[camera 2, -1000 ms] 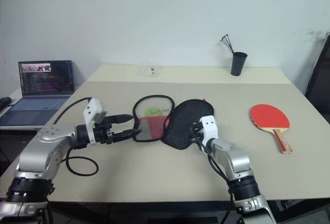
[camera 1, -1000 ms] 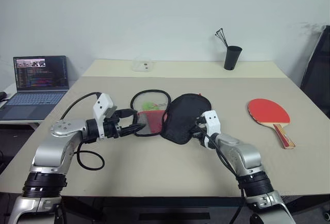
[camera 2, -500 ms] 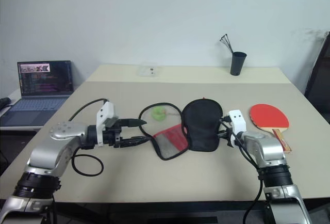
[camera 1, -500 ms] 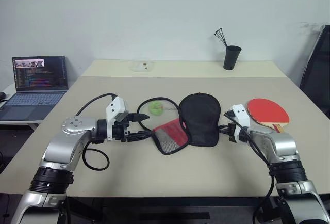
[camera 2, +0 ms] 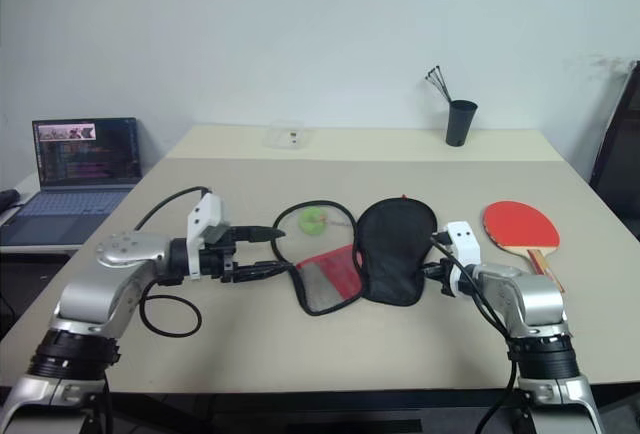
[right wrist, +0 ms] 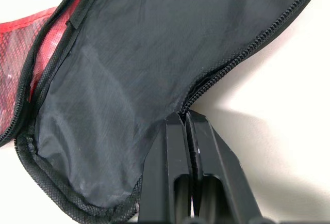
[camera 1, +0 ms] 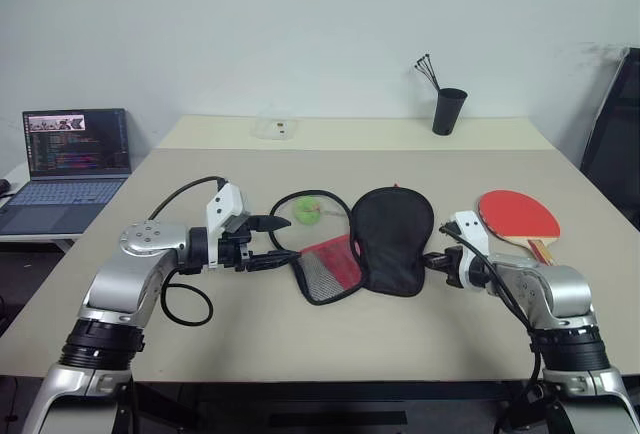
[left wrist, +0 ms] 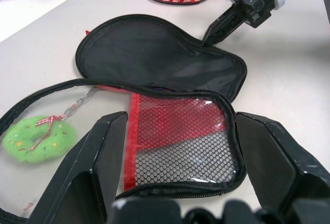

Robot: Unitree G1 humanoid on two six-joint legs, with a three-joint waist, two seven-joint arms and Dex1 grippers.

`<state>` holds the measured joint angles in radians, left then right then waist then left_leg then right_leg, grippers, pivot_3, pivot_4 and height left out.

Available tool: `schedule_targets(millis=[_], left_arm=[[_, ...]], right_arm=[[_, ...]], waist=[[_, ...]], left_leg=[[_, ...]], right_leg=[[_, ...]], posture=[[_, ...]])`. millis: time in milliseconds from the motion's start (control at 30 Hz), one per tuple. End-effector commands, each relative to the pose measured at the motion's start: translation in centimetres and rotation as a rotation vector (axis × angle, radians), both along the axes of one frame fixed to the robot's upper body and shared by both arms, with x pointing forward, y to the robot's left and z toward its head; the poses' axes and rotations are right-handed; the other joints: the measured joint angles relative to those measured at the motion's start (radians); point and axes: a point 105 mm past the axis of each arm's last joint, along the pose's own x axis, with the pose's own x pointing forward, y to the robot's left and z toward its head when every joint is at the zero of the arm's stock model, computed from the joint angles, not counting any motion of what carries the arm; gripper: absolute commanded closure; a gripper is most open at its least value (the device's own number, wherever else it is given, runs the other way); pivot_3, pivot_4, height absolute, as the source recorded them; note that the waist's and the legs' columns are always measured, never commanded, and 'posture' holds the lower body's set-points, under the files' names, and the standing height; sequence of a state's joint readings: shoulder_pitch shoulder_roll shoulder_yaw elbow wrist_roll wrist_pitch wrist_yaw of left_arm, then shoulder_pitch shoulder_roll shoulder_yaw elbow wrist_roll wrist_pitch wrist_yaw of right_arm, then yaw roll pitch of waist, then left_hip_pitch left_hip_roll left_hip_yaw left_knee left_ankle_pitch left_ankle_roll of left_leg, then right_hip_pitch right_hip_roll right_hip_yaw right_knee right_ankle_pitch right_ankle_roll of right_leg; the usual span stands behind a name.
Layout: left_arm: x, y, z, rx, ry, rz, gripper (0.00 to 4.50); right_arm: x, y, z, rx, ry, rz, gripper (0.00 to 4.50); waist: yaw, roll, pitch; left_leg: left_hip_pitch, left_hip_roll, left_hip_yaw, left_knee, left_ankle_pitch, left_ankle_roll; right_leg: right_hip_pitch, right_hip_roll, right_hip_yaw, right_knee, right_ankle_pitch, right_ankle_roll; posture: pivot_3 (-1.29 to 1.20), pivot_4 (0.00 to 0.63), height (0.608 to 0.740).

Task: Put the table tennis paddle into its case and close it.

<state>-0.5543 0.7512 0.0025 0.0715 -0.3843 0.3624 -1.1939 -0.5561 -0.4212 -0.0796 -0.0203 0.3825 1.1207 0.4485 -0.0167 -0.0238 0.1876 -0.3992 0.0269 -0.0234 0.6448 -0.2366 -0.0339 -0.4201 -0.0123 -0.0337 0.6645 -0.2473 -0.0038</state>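
Our right gripper is pinched shut on the zip edge of the case, at the rim of the black flap, and in the last second we have drawn that flap to our right. A second ago the black half already lay open, a little further to our left; it is still spread flat beside the red mesh half, so the case lies open like a book. The right hand has travelled with it and now sits just beside the paddle.

Our left gripper stands with its jaws wide apart, one finger on each side of the red mesh half. We cannot tell whether the fingers press on the mesh or only straddle it, but this half has moved to our right along with the black flap. The left hand itself has moved a little to our right.

Further out, a small green ball lies behind the mesh half, within the loop of the black zip edge. The paddle rests red face up on the table, to the right of the case and apart from it, its handle pointing toward us. It has not moved.

We judge the opening step close to done: the case is spread wide enough to take the paddle. What is left is to let go of the zip edge, fetch the paddle, lay it inside, then fold and zip.
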Motion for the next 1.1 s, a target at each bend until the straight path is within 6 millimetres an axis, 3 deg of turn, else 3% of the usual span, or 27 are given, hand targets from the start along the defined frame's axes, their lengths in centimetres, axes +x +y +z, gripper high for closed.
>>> schedule_targets(millis=[33, 167, 367, 633, 800, 933, 1100], left_arm=[[0.0, -0.4, 0.9, 0.012, -0.045, -0.026, 0.89], [-0.1, -0.5, 0.8, 0.010, -0.045, -0.026, 0.89], [-0.1, -1.0, 0.6, 0.002, -0.046, -0.035, 0.89], [0.0, -2.7, 1.0, -0.012, -0.063, -0.093, 0.89], [0.4, -4.2, 2.2, -0.025, -0.097, -0.132, 0.89], [0.1, -5.7, 3.4, -0.065, -0.112, -0.190, 0.89], [0.3, -7.0, 4.5, -0.083, -0.144, -0.223, 0.89]], right_arm=[[0.1, -1.2, 1.4, -0.029, -0.076, -0.034, 3.56], [0.4, -3.5, 2.3, -0.115, -0.141, -0.074, 2.20], [0.2, -6.4, 5.5, -0.063, -0.176, -0.055, 0.10], [3.4, -14.9, 5.9, -0.192, -0.231, -0.436, 0.04], [4.0, -18.3, 4.5, -0.173, -0.179, -0.573, 0.04], [3.8, -19.7, 3.2, -0.167, -0.128, -0.593, 0.04], [3.4, -19.7, 1.5, -0.136, -0.068, -0.551, 0.04]], waist=[[0.000, 0.000, 0.000], [0.001, 0.000, 0.000], [0.001, 0.000, 0.000], [-0.002, 0.000, 0.000], [-0.003, 0.000, 0.000], [-0.006, 0.000, 0.000], [-0.011, 0.000, 0.000]], left_leg=[[0.000, 0.000, 0.000, 0.000, 0.000, 0.000], [0.000, 0.000, 0.000, 0.000, 0.000, 0.000], [0.000, 0.000, 0.000, 0.000, 0.000, 0.000], [0.001, -0.001, 0.001, 0.000, 0.000, 0.000], [0.001, -0.001, 0.003, 0.000, 0.000, 0.000], [0.001, -0.001, 0.005, 0.000, 0.000, 0.000], [0.003, -0.001, 0.009, 0.000, 0.000, 0.000]], right_leg=[[0.000, 0.000, 0.000, 0.000, 0.000, 0.000], [0.000, 0.000, 0.000, 0.000, 0.000, 0.000], [0.000, 0.000, 0.000, 0.000, 0.000, 0.000], [0.000, 0.002, 0.001, 0.000, 0.000, -0.001], [0.000, 0.002, 0.003, 0.000, 0.001, -0.001], [0.000, 0.002, 0.005, 0.000, 0.001, -0.001], [0.000, 0.003, 0.010, 0.000, 0.001, -0.001]], posture=[[0.00, 0.150, 0.740], [0.00, 0.150, 0.740], [0.00, 0.150, 0.740], [0.00, 0.150, 0.740], [0.00, 0.150, 0.740], [0.00, 0.150, 0.740], [0.00, 0.150, 0.740]])
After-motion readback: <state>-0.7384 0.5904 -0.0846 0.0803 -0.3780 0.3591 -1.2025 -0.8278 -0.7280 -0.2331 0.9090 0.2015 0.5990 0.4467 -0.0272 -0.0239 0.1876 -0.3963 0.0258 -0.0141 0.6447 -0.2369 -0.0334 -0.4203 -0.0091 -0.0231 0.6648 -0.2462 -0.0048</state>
